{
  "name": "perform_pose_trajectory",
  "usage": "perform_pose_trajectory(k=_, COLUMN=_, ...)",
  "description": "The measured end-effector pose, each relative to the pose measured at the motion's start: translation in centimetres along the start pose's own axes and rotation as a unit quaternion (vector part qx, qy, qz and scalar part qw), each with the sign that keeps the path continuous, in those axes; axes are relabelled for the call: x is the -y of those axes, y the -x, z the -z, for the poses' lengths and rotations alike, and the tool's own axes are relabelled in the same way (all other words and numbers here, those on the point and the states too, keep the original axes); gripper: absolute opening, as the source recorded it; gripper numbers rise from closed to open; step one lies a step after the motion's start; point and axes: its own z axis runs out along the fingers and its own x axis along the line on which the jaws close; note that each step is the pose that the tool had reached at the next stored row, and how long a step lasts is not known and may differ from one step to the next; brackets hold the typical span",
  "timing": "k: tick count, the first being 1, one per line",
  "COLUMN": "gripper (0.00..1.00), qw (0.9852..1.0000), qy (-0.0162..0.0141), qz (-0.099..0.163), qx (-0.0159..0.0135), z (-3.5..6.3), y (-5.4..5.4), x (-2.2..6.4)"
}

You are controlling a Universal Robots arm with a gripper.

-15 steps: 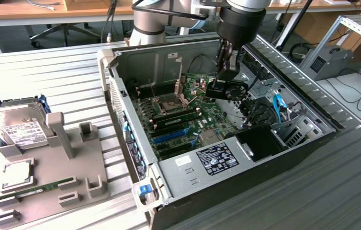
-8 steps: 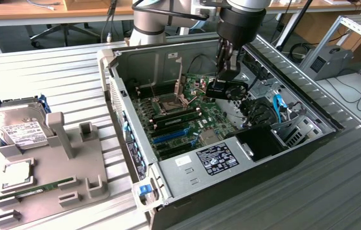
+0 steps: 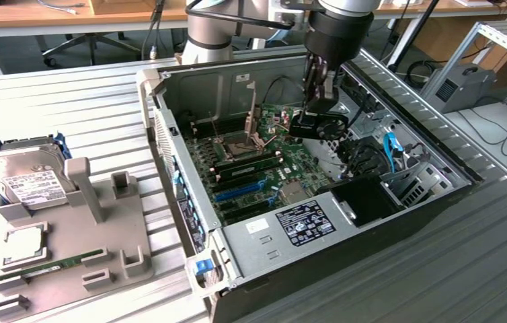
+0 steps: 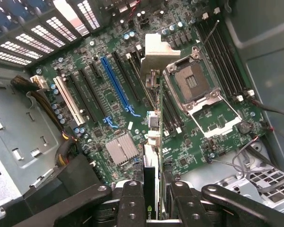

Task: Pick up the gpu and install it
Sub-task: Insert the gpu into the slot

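The gpu (image 3: pixel 319 126), a black card with a round fan, hangs in my gripper (image 3: pixel 318 111) inside the open computer case (image 3: pixel 343 232), above the green motherboard (image 3: pixel 263 158). In the wrist view the gpu (image 4: pixel 152 142) shows edge-on, with its silver bracket (image 4: pixel 156 52) at the far end. It hovers over the board between the long blue slot (image 4: pixel 116 85) and the open CPU socket (image 4: pixel 191 82). My gripper (image 4: pixel 155 208) is shut on the card, one finger (image 4: pixel 132 203) on each side. Whether the card touches a slot I cannot tell.
A grey parts holder (image 3: pixel 101 249) lies at the exterior view's left with a silver hard drive (image 3: pixel 25 182), a CPU (image 3: pixel 22 245) and a green RAM stick (image 3: pixel 52 264). Case walls, a drive cage (image 3: pixel 415 182) and blue cables (image 3: pixel 390 148) crowd the card.
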Motion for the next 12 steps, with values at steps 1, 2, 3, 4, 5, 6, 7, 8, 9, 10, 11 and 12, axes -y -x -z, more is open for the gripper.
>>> perform_pose_trajectory(k=1, gripper=0.26, qw=1.0, qy=0.0, qz=0.002, qx=0.0001, z=0.0, y=0.0, x=0.0)
perform_pose_trajectory(k=2, gripper=0.26, qw=1.0, qy=0.0001, qz=0.003, qx=0.0001, z=0.0, y=0.0, x=0.01)
perform_pose_trajectory(k=3, gripper=0.26, qw=1.0, qy=0.0001, qz=0.005, qx=0.0002, z=0.0, y=0.0, x=0.01)
perform_pose_trajectory(k=4, gripper=0.26, qw=1.0, qy=0.0001, qz=0.006, qx=0.0002, z=0.0, y=0.0, x=0.0)
perform_pose_trajectory(k=5, gripper=0.26, qw=1.0, qy=0.0001, qz=0.008, qx=0.0002, z=0.0, y=0.0, x=0.0)
perform_pose_trajectory(k=6, gripper=0.26, qw=1.0, qy=0.0002, qz=0.009, qx=0.0003, z=0.0, y=0.0, x=0.0)
perform_pose_trajectory(k=7, gripper=0.26, qw=0.9999, qy=0.0002, qz=0.011, qx=0.0003, z=0.0, y=0.0, x=0.0)
perform_pose_trajectory(k=8, gripper=0.26, qw=0.9999, qy=0.0002, qz=0.013, qx=0.0005, z=0.0, y=0.0, x=0.0)
perform_pose_trajectory(k=9, gripper=0.26, qw=0.9999, qy=0.0003, qz=0.015, qx=0.0005, z=0.0, y=0.0, x=0.0)
perform_pose_trajectory(k=10, gripper=0.26, qw=0.9999, qy=0.0003, qz=0.017, qx=0.0005, z=0.0, y=0.0, x=0.0)
perform_pose_trajectory(k=11, gripper=0.26, qw=0.9998, qy=0.0003, qz=0.019, qx=0.0006, z=0.0, y=0.0, x=0.0)
perform_pose_trajectory(k=12, gripper=0.26, qw=0.9998, qy=0.0004, qz=0.02, qx=0.0007, z=0.0, y=0.0, x=0.0)
